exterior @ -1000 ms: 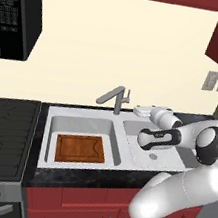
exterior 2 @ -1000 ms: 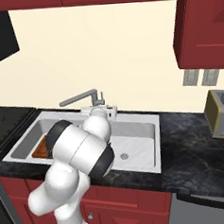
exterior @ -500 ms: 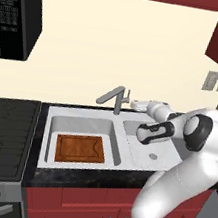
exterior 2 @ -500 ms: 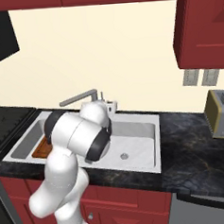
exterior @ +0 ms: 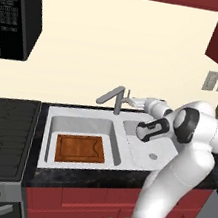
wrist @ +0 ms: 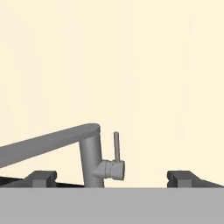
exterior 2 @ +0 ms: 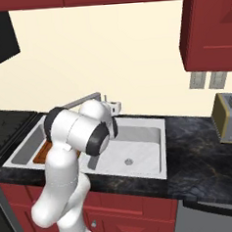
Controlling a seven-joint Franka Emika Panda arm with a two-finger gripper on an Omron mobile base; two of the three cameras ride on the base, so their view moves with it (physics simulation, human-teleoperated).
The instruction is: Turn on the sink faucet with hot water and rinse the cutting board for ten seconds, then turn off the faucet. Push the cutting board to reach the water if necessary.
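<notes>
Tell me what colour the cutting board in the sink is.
Reddish-brown wood with a darker groove near its edge; the cutting board shows best in the left base view.

The black speckled countertop carries a white-grey double sink set into it. A reddish-brown cutting board lies flat in the basin at 9 o'clock; the shallower basin at 3 o'clock has a round drain. The faucet rises at 12 o'clock. A toaster stands at far 3 o'clock.
</notes>
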